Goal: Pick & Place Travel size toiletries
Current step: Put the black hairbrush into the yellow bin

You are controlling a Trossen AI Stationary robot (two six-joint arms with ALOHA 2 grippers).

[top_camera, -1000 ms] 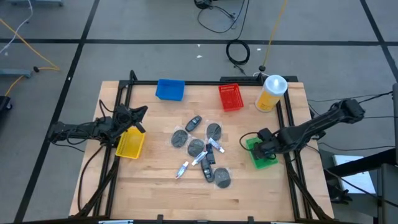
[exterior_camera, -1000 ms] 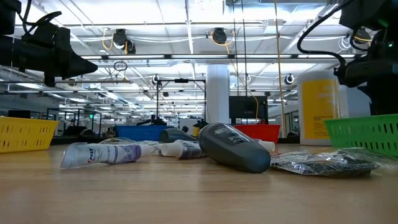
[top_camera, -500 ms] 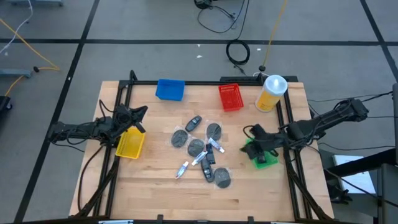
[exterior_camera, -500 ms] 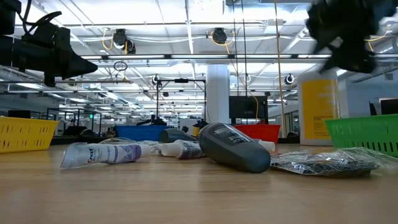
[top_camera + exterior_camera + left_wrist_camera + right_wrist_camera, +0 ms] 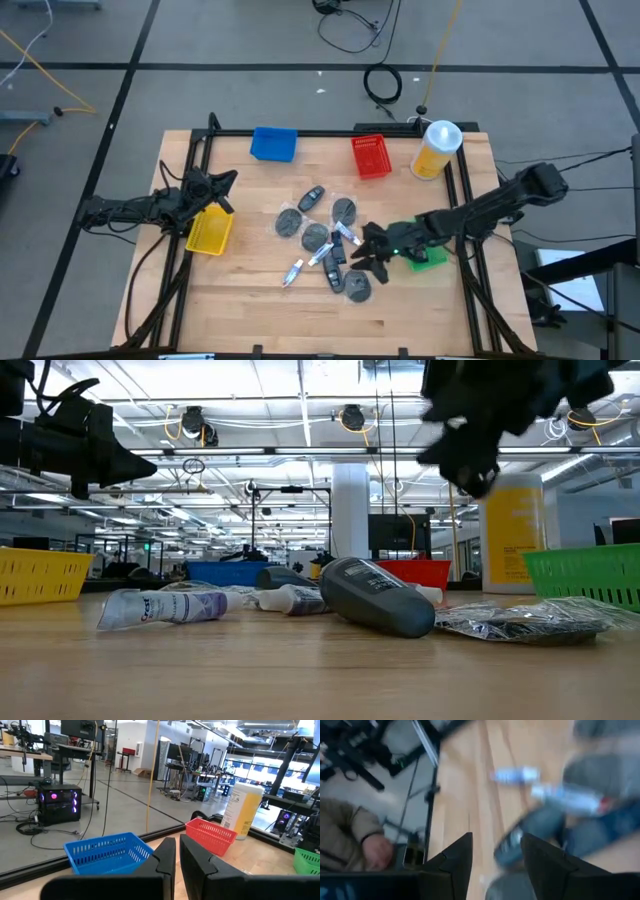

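Observation:
The travel size toiletries point(image 5: 325, 240) lie in a loose pile mid-table: grey discs in clear wrappers, dark little bottles and thin white tubes. In the low view a dark bottle point(image 5: 375, 595), a tube point(image 5: 165, 605) and a wrapped disc point(image 5: 520, 622) rest flat on the wood. My right gripper point(image 5: 362, 252) hovers open above the pile's right edge, clear of the table point(image 5: 465, 445). In the right wrist view its fingers point(image 5: 457, 862) stand apart with nothing between them. My left gripper point(image 5: 226, 182) waits shut at the table's left, over the yellow bin point(image 5: 209, 231).
A blue bin point(image 5: 273, 144) and a red bin point(image 5: 371, 156) stand at the far edge, beside a yellow canister with a white lid point(image 5: 437, 148). The green bin point(image 5: 428, 257) sits at the right, partly under my right arm. Bare wood lies near the front edge.
My right gripper has left the spot above the green bin and swept toward the table's left, to the pile of toiletries. It has tipped up from pointing down to a shallow slant and rolled about its own line. The toiletries have stayed put.

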